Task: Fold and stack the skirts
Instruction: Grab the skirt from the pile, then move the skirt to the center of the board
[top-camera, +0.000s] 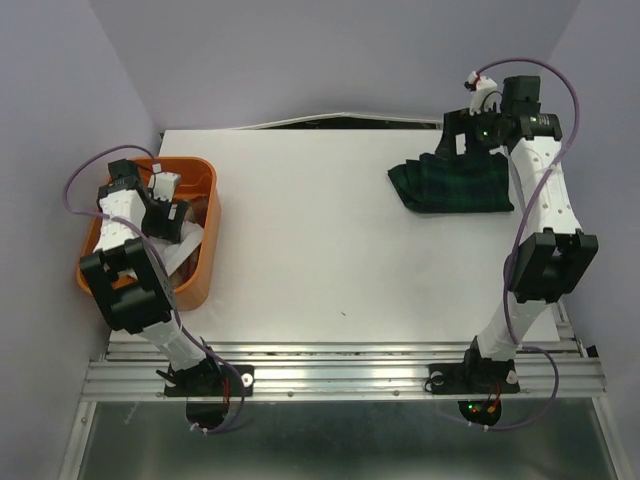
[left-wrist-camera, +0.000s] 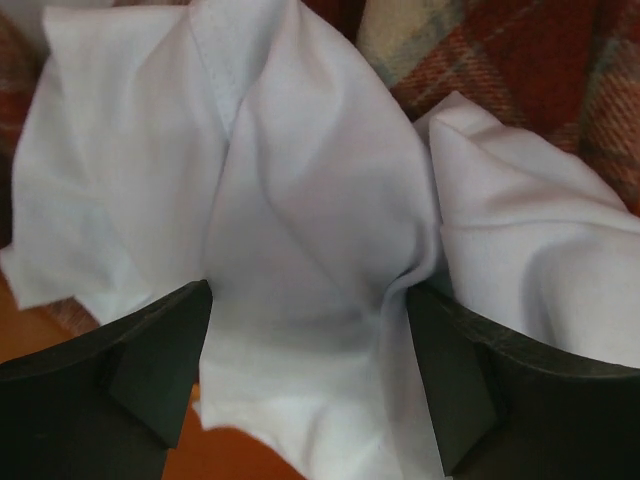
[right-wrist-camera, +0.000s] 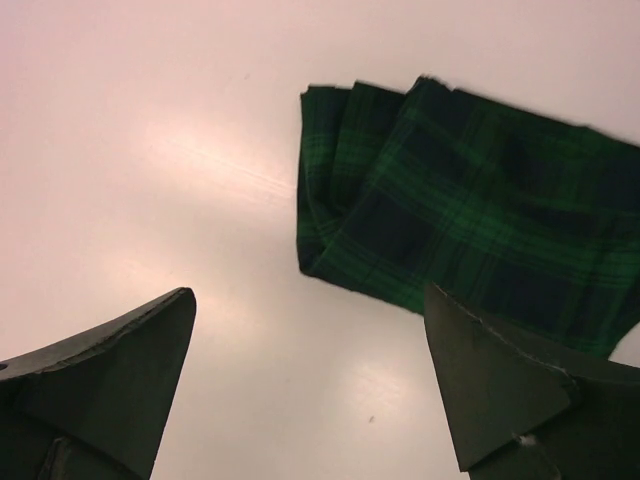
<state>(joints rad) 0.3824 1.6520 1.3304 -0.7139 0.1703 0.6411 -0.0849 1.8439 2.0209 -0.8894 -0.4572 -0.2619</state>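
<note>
Left wrist view: left claw (left-wrist-camera: 310, 345) is spread wide, one finger on each side of a raised ridge of the white skirt (left-wrist-camera: 300, 200). Cloth sits in the gap, but there is no pinch yet. Beyond it, from 12 to 2 o'clock, the red-and-tan plaid skirt (left-wrist-camera: 520, 60) shows behind the white one. Both lie crumpled in the orange basket (top-camera: 205, 215), at 9 o'clock on the counter (top-camera: 320, 260).

Right wrist view: right claw (right-wrist-camera: 310, 345) is spread with nothing between its fingers, over bare counter. The dark green plaid skirt (right-wrist-camera: 470, 220) lies at 1 o'clock from it, flat and apparently folded. In the top view it is at 1 o'clock on the counter, far right.

Handling, as a judgement: all three are light, limp and not fragile. They will likely sag and open up when lifted, and layers may slide. Take the white one by the ridge already between the fingers, deep enough to hold. The red plaid may drag along with it. For folding, corners at the hem or waistband look best.
</note>
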